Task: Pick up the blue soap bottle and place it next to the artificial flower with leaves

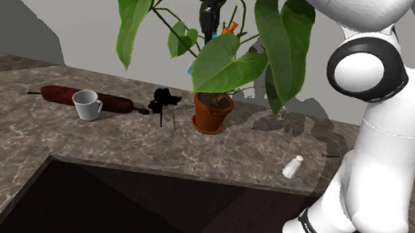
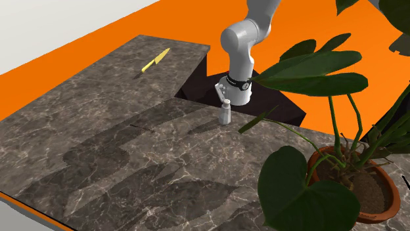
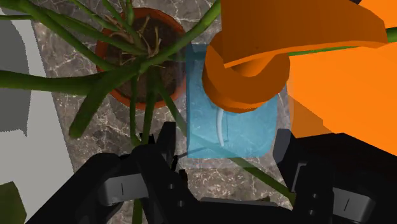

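Blue bottle [image 1: 228,29], orange pump showing, hangs high above pot [image 1: 212,114] among leaves, under pincer [image 1: 210,22].
Second exterior view: pot [image 2: 393,197] sits on counter [image 2: 98,151], room beside it for bottle.
Wrist view: pincer [image 3: 224,141] clamped on bottle [image 3: 235,130] body, just off pot [image 3: 168,20] rim.
Likely light, stiff, slick plastic; grip flat sides below pump, not pump itself.

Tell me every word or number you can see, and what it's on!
Dark band on the arm: white lettering, too small to read.
Bottle: no words.
Gripper: a short dark stroke on each side, no word.
No text here can be read.
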Action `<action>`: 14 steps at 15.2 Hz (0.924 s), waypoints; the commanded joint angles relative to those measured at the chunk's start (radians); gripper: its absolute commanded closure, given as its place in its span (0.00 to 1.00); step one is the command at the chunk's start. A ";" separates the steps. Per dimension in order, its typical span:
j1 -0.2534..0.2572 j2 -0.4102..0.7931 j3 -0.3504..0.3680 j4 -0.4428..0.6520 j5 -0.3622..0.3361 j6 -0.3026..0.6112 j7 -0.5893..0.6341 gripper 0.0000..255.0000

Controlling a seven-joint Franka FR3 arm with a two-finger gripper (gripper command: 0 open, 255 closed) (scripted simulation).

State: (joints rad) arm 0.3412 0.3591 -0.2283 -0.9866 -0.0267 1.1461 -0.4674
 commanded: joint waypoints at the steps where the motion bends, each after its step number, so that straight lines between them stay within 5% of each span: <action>1: 0.015 0.062 0.012 0.104 0.016 -0.044 0.036 1.00; 4: 0.027 0.175 0.027 0.291 0.039 -0.122 0.080 1.00; 14: 0.067 0.013 0.027 -0.117 0.013 0.122 0.101 1.00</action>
State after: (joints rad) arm 0.4065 0.3794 -0.2019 -1.0772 -0.0121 1.2493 -0.3682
